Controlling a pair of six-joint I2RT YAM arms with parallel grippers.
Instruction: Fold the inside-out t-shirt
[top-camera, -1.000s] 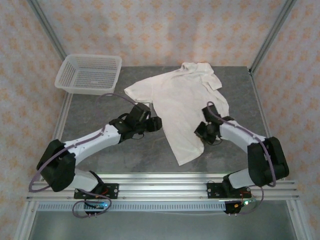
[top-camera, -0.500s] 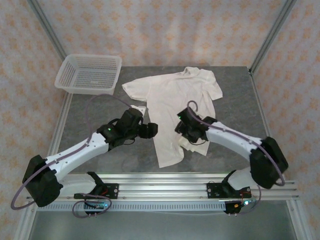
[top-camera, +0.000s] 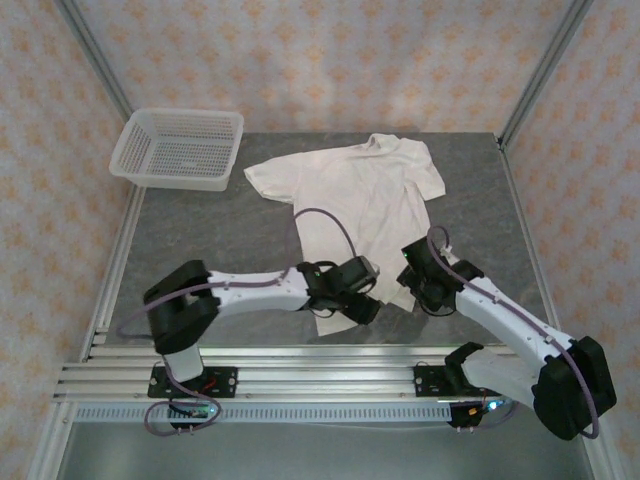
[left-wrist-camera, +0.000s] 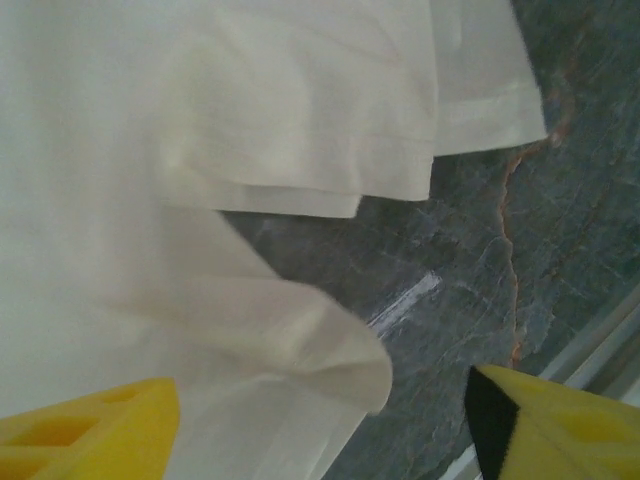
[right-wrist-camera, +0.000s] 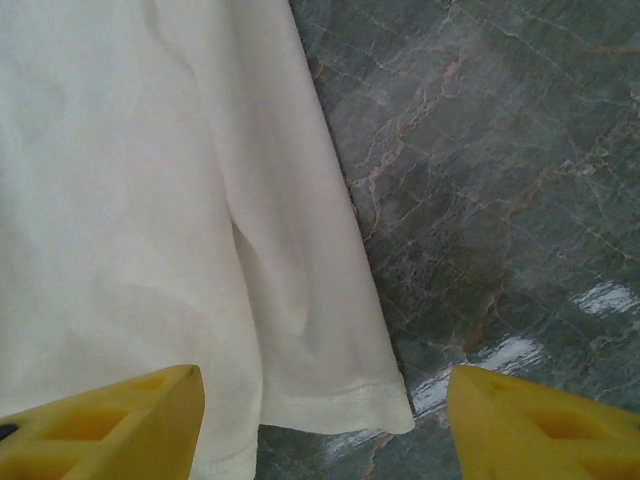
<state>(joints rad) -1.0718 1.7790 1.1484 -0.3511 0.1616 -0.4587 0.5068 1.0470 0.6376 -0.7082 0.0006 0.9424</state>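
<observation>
The inside-out t-shirt lies spread on the grey table, collar at the far end and hem at the near edge. My left gripper hovers over the near hem, open. In the left wrist view a raised fold of the t-shirt lies between its yellow fingers, and the left gripper grips nothing. My right gripper is at the hem's right corner, also open. In the right wrist view the t-shirt's stitched hem corner lies flat between the right gripper fingertips.
A white mesh basket stands at the far left corner of the table. The aluminium rails run along the near edge, right behind both grippers. Bare marble-patterned surface shows right of the hem.
The right gripper opened and let go of the cloth, then drew back to the hem's right corner. The left arm swung from the shirt's left side across to the near hem.
</observation>
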